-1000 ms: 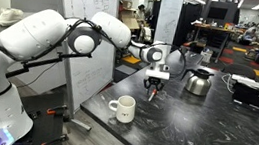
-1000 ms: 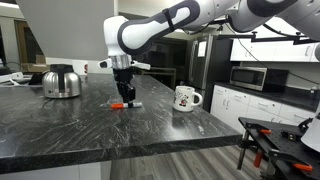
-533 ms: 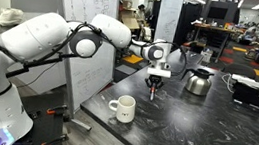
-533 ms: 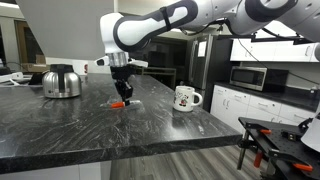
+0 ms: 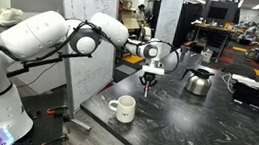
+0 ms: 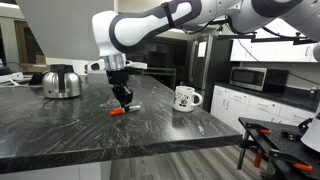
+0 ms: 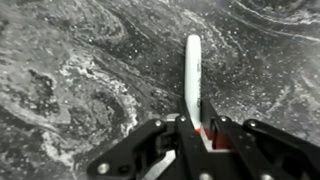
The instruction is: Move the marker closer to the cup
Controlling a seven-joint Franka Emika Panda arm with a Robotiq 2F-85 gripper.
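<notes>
Gripper (image 6: 122,102) jaws clamped near the middle of the marker (image 7: 193,70) — white end pokes out fwd past the fingertips, low over the counter (image 6: 60,130). Cup (image 5: 122,108) sits well apart from the jaws — no contact w/ anything.

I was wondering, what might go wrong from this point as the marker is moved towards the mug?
The hand seems to pinch the marker only near the middle, so it may pivot or slip out. The mug stands near the edge of the counter; a low or fast approach could knock it off.
</notes>
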